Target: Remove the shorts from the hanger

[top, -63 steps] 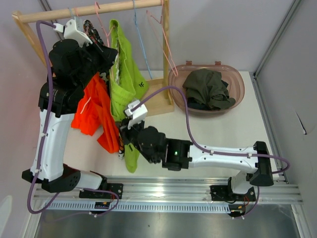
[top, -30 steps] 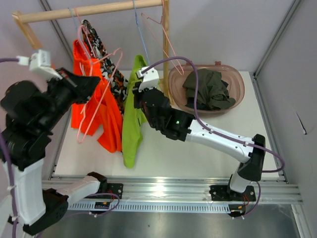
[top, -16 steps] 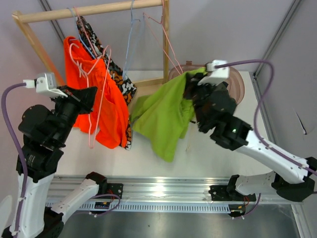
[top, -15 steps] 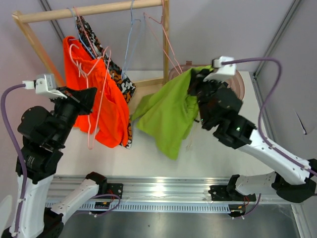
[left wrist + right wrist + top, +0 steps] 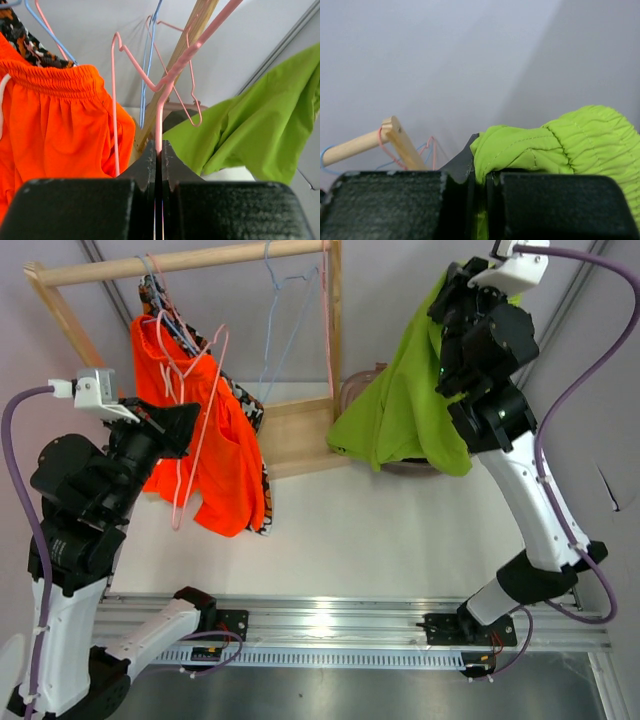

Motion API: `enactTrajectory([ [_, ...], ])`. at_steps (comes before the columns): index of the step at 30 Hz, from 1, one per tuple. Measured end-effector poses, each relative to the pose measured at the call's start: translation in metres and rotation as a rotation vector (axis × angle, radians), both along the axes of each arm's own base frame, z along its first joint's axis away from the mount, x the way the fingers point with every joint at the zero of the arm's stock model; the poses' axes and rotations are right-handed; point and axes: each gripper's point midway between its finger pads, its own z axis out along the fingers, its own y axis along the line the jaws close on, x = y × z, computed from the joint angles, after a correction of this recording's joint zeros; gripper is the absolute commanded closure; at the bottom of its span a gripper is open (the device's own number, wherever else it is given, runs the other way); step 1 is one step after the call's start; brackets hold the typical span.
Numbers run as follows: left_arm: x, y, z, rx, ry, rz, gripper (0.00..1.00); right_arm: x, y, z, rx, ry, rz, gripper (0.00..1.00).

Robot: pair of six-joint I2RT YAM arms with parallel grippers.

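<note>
Room is left between the orange shorts (image 5: 215, 470) and the lime shorts (image 5: 400, 410) — the rear is barred by the rack (image 5: 295, 435).

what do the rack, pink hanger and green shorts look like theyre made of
The rack: bare-looking wood, tan and matte. The pink hanger: thin wire, likely coated metal, slight gloss. The green shorts: thin matte woven fabric, probably synthetic, with gathered elastic waistband and stitching.

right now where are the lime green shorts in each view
top external: lime green shorts upper right, hanging in mid-air.
left wrist: right side, past the pink hangers.
right wrist: lower right, bunched fabric pinched in the right gripper.
shared landmark: the wooden rack, top left in top external, a slanted post at centre in left wrist, a rail end at lower left in right wrist.
</note>
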Motion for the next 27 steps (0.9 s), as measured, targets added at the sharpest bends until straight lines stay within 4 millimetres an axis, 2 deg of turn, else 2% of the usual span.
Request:
enactTrajectory([
  [2, 0.001, -0.001, -0.002, 0.003, 0.005, -0.001, 1.0, 0.018, -0.005, 0.004, -0.016, -0.009, -0.015, 1.0],
  [6, 0.006, -0.004, 0.0, 0.012, 0.01, -0.009, 1.0, 0.056, -0.022, -0.005, -0.029, -0.004, -0.039, 1.0],
  [11, 0.018, -0.011, -0.005, 0.025, 0.037, -0.024, 1.0, 0.108, -0.058, -0.039, -0.02, 0.051, -0.094, 1.0],
  [13, 0.023, -0.014, -0.002, 0.027, 0.039, -0.027, 1.0, 0.127, -0.069, -0.062, -0.013, 0.096, -0.113, 1.0],
  [15, 0.029, -0.017, 0.004, 0.026, 0.036, -0.029, 1.0, 0.142, -0.076, -0.097, -0.001, 0.147, -0.117, 1.0],
  [17, 0.034, -0.019, 0.012, 0.023, 0.029, -0.029, 1.0, 0.154, -0.075, -0.14, 0.007, 0.209, -0.104, 1.0],
  [18, 0.038, -0.02, 0.017, 0.022, 0.025, -0.028, 1.0, 0.16, -0.071, -0.175, 0.01, 0.26, -0.086, 0.98],
  [19, 0.041, -0.021, 0.021, 0.021, 0.02, -0.027, 1.0, 0.164, -0.067, -0.202, 0.007, 0.307, -0.068, 0.68],
  [20, 0.046, -0.023, 0.026, 0.022, 0.02, -0.025, 1.0, 0.168, -0.061, -0.233, 0.012, 0.363, -0.04, 0.44],
  [22, 0.055, -0.025, 0.04, 0.023, 0.0, -0.018, 1.0, 0.173, -0.049, -0.297, 0.012, 0.484, 0.017, 0.01],
  [23, 0.06, -0.026, 0.046, 0.027, -0.008, -0.015, 1.0, 0.174, -0.043, -0.325, 0.015, 0.543, 0.043, 0.0],
  [25, 0.07, -0.028, 0.057, 0.036, -0.022, -0.006, 1.0, 0.173, -0.035, -0.368, 0.014, 0.633, 0.084, 0.01],
  [27, 0.084, -0.029, 0.063, 0.051, -0.027, 0.013, 1.0, 0.163, -0.029, -0.406, 0.03, 0.716, 0.117, 0.01],
])
